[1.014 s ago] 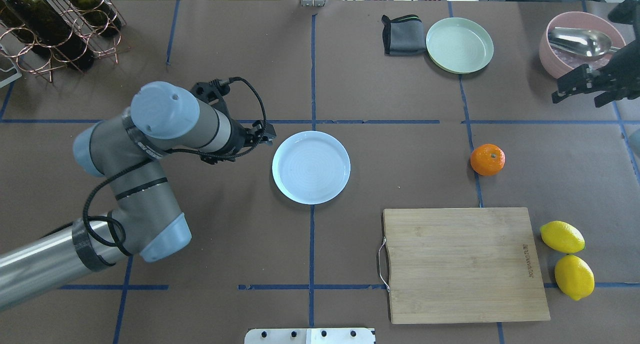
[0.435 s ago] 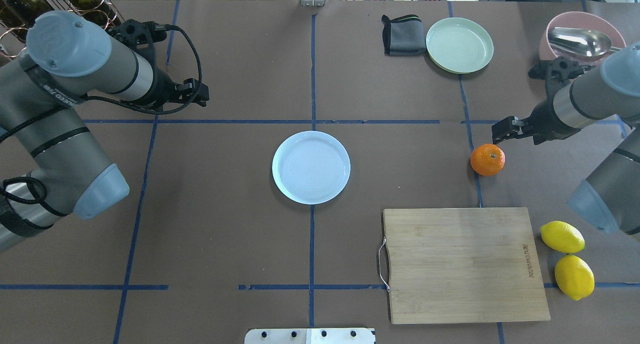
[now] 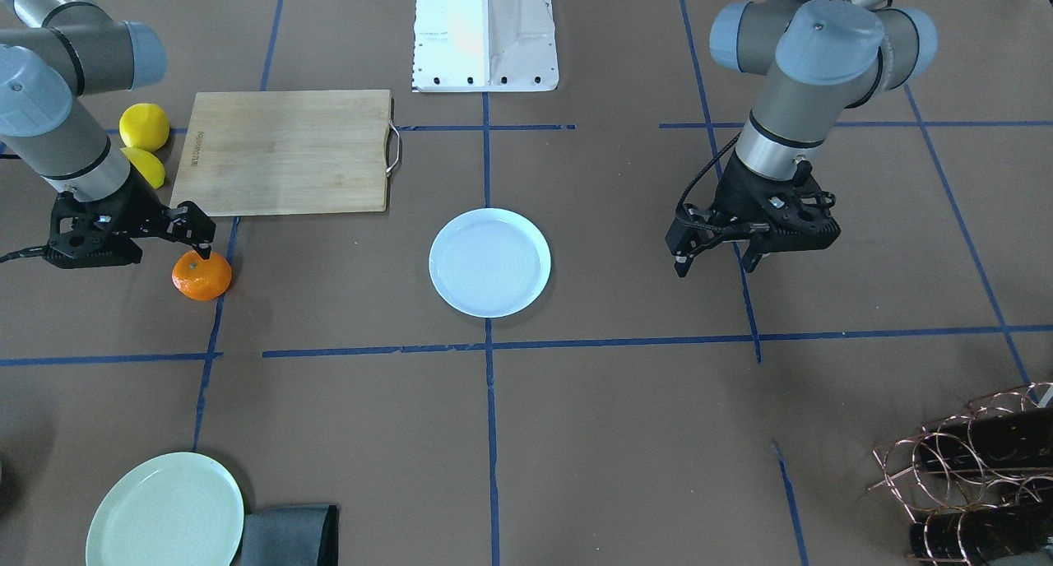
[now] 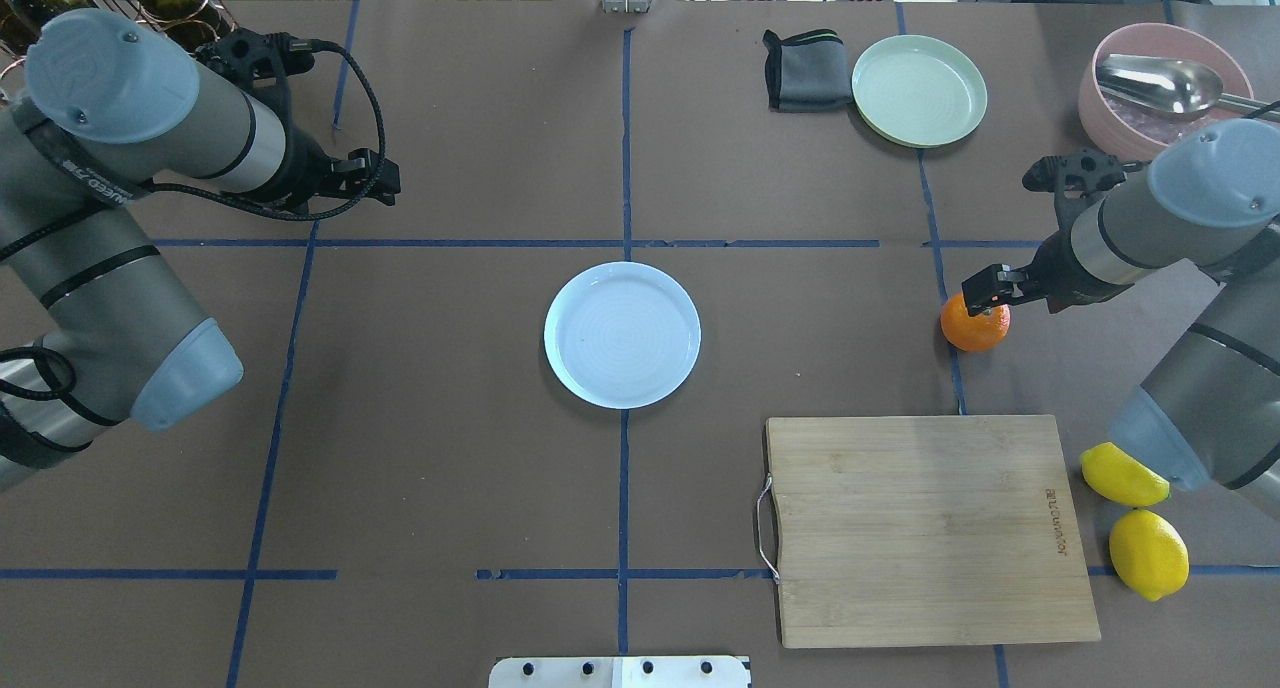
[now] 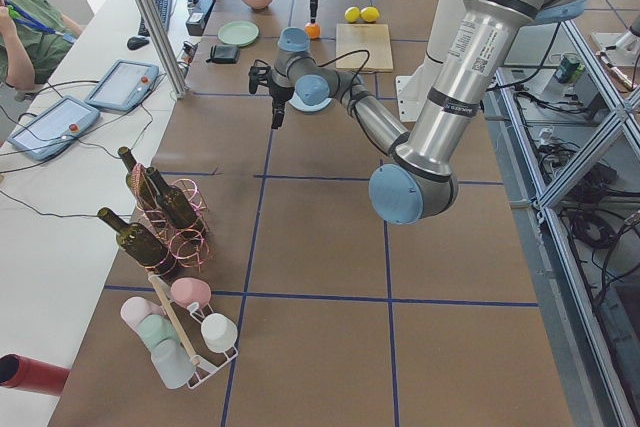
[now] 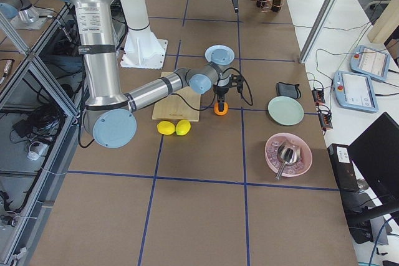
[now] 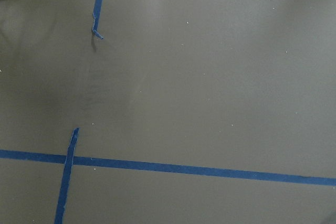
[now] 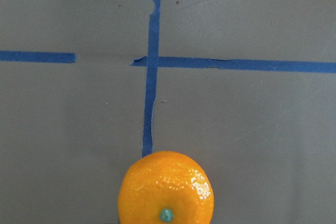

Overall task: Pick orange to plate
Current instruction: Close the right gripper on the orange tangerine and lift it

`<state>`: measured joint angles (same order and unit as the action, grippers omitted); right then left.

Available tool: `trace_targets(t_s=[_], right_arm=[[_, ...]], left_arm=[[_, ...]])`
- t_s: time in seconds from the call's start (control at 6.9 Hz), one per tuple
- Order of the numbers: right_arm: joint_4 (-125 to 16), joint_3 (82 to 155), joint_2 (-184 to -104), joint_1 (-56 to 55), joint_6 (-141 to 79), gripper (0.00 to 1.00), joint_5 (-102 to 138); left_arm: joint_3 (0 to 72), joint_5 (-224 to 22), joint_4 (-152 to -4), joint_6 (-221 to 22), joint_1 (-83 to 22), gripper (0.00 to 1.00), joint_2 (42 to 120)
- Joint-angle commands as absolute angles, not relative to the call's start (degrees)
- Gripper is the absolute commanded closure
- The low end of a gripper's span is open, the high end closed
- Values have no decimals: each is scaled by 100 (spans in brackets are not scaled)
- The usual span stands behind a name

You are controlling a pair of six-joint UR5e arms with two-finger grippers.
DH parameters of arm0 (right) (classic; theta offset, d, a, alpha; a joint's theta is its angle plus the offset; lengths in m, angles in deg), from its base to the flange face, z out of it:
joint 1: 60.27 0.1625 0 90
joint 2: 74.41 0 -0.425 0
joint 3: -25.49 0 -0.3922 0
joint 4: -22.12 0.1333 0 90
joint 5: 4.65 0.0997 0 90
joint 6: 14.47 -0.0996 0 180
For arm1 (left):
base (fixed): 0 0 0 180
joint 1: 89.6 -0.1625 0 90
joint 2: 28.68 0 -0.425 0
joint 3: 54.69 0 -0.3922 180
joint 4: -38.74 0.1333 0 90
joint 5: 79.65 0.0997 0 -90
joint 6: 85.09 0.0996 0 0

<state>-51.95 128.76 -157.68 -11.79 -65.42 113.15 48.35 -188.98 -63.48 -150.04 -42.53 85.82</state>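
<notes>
Nearest you, the cutting board (image 4: 925, 528) and the two lemons (image 4: 1148, 553) lie just behind the work; leave them alone and keep the elbow off them. Past the board's far corner the orange (image 4: 972, 330) sits on the counter (image 4: 450, 468), on a blue tape line. The right tool (image 4: 985, 290) hangs right above it, jaws apparently apart and empty.

From the front, one finger seems to sit over the fruit's top, so centre the tool before you drop. Go down until the fingers straddle the widest part, then close gently, because a round fruit will likely roll if nudged.

The plate (image 4: 622, 334) waits bare, well apart toward the middle. Lift clear, carry across, and set down low.

Farther out, the left tool (image 3: 714, 266) hangs open and idle. Farthest is the green plate (image 4: 919, 90), which is not your target.
</notes>
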Motion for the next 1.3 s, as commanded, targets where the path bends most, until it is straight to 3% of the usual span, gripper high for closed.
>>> trace_targets(t_s=[0.0, 1.16], right_arm=[[-5197, 12753, -15686, -1237, -6518, 0, 11313], [-5188, 12183, -15343, -1456, -6475, 0, 11269]], left_arm=[[4867, -18907, -6357, -14995, -4249, 0, 8480], [5069, -18899, -6348, -15013, -4249, 0, 8365]])
